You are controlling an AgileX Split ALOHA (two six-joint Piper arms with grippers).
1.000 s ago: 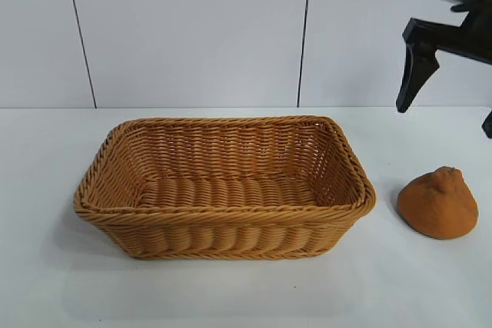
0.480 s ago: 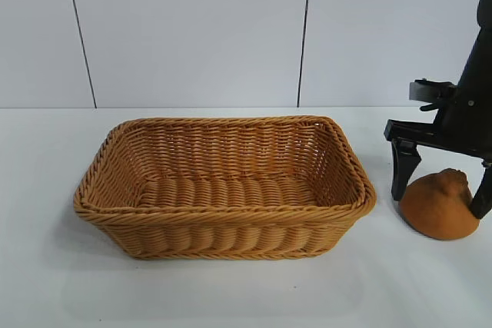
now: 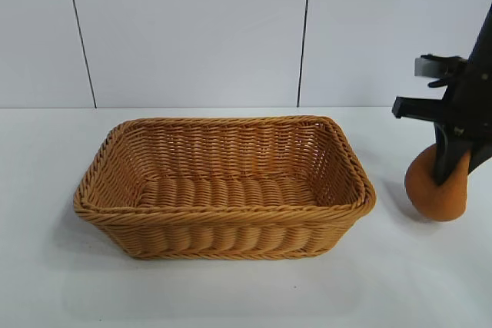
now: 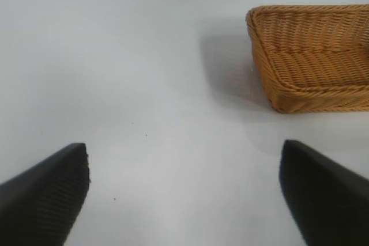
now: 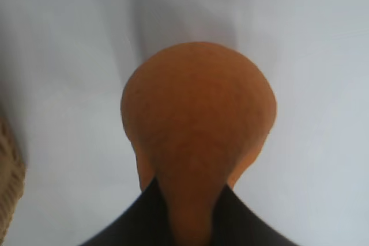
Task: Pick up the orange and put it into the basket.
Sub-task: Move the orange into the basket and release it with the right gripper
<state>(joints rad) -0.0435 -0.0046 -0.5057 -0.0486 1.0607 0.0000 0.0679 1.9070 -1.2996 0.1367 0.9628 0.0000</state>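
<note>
At the right edge of the exterior frame, my right end effector (image 3: 453, 160) points down and is clamped on the knobby top of the orange (image 3: 432, 190), its black fingers pinching the fruit from either side. The orange hangs tilted beneath the fingers, low over the white tabletop (image 3: 231, 289), just right of the basket (image 3: 223, 220) and apart from its rim; whether its underside touches the surface cannot be told. In the right wrist view the orange (image 5: 199, 125) fills the centre of the frame, its narrow end squeezed between the dark fingers (image 5: 132, 223) at the bottom edge, with a sliver of wicker at the lower left. The basket sits in the middle of the exterior frame, long side toward the camera. My left end effector (image 4: 184, 194) stands wide apart and holds nothing, its two fingertips in the lower corners of the left wrist view, the basket's corner (image 4: 311, 56) at the upper right.
</note>
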